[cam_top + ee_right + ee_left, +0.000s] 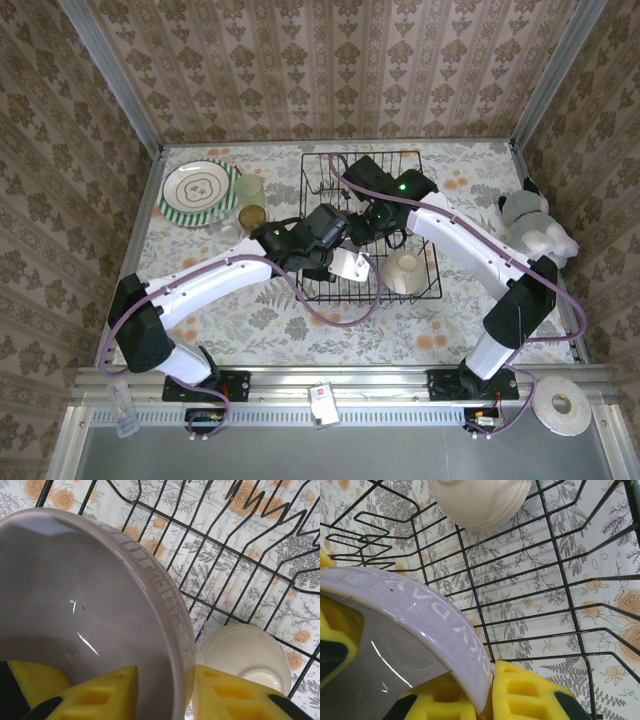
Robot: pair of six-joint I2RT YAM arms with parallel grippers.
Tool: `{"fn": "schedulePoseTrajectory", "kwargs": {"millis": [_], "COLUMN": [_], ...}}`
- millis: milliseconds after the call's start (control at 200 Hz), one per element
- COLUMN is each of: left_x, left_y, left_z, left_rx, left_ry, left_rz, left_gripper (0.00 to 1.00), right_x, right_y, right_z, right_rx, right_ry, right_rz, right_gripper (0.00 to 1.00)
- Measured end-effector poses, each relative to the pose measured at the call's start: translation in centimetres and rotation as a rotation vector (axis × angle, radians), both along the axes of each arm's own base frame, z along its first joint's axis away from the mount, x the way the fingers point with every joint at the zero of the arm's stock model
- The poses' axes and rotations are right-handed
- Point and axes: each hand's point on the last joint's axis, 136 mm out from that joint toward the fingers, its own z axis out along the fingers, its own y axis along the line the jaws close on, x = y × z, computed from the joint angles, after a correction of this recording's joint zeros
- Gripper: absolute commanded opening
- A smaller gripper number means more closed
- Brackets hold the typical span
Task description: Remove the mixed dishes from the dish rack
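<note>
A lilac bowl hangs over the front of the black wire dish rack. My left gripper is shut on its rim. In the left wrist view the yellow fingers pinch the lilac bowl at its edge. My right gripper comes in from the other side. Its jaws straddle the rim of the lilac bowl: the outer finger touches the wall, the inner one stands a little off it. A cream bowl lies upside down in the rack, just beside the lilac bowl.
A green-striped plate, a pale tumbler and a small amber cup stand on the table left of the rack. A white-grey soft toy sits at the right edge. A tape roll lies off the table front right.
</note>
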Motion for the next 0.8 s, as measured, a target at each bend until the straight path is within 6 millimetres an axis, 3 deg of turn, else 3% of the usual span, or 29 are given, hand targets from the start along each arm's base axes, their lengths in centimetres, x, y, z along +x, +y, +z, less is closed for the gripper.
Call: {"fn": "schedulePoseTrajectory", "kwargs": {"millis": [130, 255, 415, 575, 660, 800], "left_x": [0.0, 0.1, 0.2, 0.3, 0.4, 0.7], "left_y": [-0.3, -0.5, -0.6, -0.7, -0.6, -0.9], "left_z": [0.0, 0.1, 0.1, 0.2, 0.2, 0.2], "left_rx": [-0.011, -0.020, -0.022, -0.025, -0.024, -0.023], "left_ry": [-0.006, -0.017, -0.020, -0.024, -0.030, -0.046], "left_rz": [-0.002, -0.003, -0.002, -0.001, 0.003, -0.003], "left_gripper": [0.00, 0.00, 0.00, 0.00, 0.09, 0.39], "right_x": [0.5, 0.8, 0.9, 1.1, 1.2, 1.3], "right_y": [0.0, -0.1, -0.1, -0.1, -0.1, -0.3], "right_z": [-0.1, -0.3, -0.2, -0.2, -0.1, -0.2], "right_rx": [0.000, 0.004, 0.010, 0.012, 0.013, -0.001], "right_ry": [-0.009, -0.010, -0.015, -0.017, -0.023, -0.027], "right_rz": [-0.032, -0.049, -0.057, -0.063, -0.065, -0.062], "right_gripper": [0.13, 0.11, 0.00, 0.00, 0.00, 0.00]}}
